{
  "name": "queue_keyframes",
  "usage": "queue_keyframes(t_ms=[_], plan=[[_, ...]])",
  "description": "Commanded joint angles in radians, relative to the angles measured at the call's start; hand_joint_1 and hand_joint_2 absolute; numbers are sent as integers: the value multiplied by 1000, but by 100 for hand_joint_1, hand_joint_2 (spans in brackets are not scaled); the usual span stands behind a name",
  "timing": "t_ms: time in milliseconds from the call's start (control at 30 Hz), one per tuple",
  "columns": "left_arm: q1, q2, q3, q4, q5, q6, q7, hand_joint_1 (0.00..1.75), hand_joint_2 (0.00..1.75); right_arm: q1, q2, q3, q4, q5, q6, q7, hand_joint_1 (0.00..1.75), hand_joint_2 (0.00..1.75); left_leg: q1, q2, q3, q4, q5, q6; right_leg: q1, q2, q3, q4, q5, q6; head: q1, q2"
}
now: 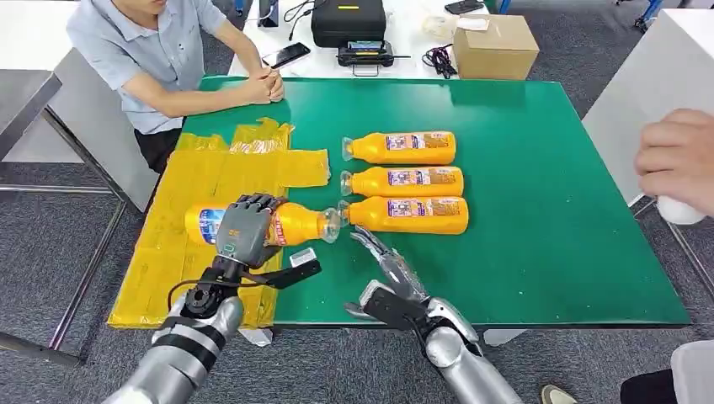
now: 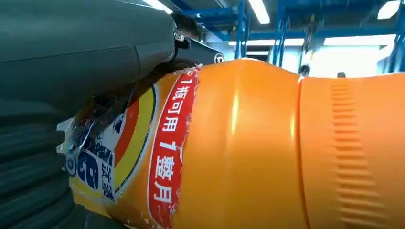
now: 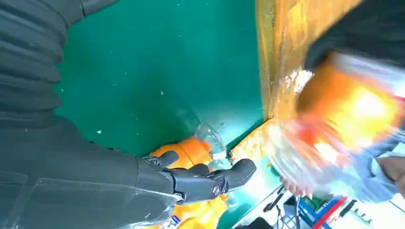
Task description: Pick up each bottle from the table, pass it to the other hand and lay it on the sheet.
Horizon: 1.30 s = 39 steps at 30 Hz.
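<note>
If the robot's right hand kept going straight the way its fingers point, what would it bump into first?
Probably the clear cap of the nearest bottle in the row on the table. The right hand is open, fingers aimed up and slightly left toward that cap end. It may be above the table, so it might pass over.

Glossy orange plastic bottle (image 2: 248, 148) with a paper-looking label; crinkled shiny yellow sheet (image 1: 210, 181), seemingly plastic; matt green table (image 1: 539, 210).

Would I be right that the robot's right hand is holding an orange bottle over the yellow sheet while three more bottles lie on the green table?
Not quite: the left hand holds the bottle over the yellow sheet, as the head view shows. The right hand holds nothing; three bottles do lie on the green table.
</note>
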Motion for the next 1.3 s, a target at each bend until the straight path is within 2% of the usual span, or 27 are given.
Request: queue_keyframes(t_ms=[33,600,633,667,700,733,1300], plan=[[-149,78,-58,291,-18,-30,25,175,175,-47,6,-8,68,-3,9,-3,0,175,1,1,2,0,0,-1,1,1,1,0,0,-2,0,0],[-177,110,-69,432,28,-144,-3,175,175,-69,12,-7,97,-7,22,-15,0,175,3,4,5,1,-3,-4,3,3,5,1,-2,-4,0,0],[-173,111,-70,435,28,-142,-6,150,175,-69,11,-7,96,-7,22,-16,0,175,3,4,7,2,-3,-4,3,3,6,1,-2,-5,0,0],[-172,111,-67,439,31,-143,-3,70,175,-68,11,-8,96,-7,22,-16,0,175,1,3,4,0,-1,-3,1,2,4,0,-1,-3,0,0],[-172,112,-75,442,20,-144,2,16,175,-67,9,-8,94,-6,22,-17,0,175,1,4,5,-1,-2,-3,2,3,4,0,-1,-3,0,0],[-172,110,-73,447,23,-152,5,0,175,-65,8,-9,94,-6,21,-17,0,175,2,4,6,0,-2,-3,2,3,5,0,-1,-3,0,0],[-171,109,-91,469,18,-295,5,0,175,-66,4,-30,117,-2,15,-26,0,175,1,3,10,-1,-1,-2,1,3,9,-1,0,-2,0,0]])
